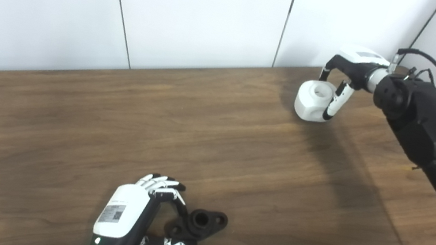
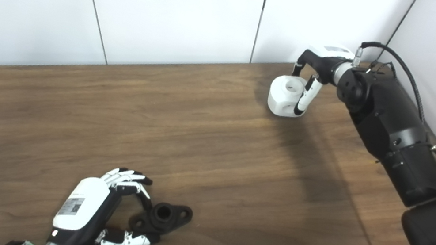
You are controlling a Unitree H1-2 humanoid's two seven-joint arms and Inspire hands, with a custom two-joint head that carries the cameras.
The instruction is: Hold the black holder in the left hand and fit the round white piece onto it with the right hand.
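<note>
Two hands work far apart on the brown wood-grain table [image 1: 65, 122]. Near the bottom edge, the left hand [image 1: 141, 216], white-backed with black and white fingers, curls around one end of the black holder [image 1: 200, 223], a flat black plastic flange with a raised central bore and a small bolt hole at its outer ear. Its fingers [image 1: 164, 185] arch over the holder's near end and the thumb comes in from below, so the holder looks pinched between them while resting on the table; the free ear sticks out to the right of the hand.

At the far right corner, beneath the white panelled wall [image 2: 175, 7], the right hand [image 2: 313, 78] reaches down from its black forearm [image 2: 390, 135] and grips the round white piece [image 2: 286, 95], a chunky white plastic cylinder with a round hole in its top. Fingers wrap behind and one lies down its right side. Whether the piece touches the table or is slightly lifted is unclear.
</note>
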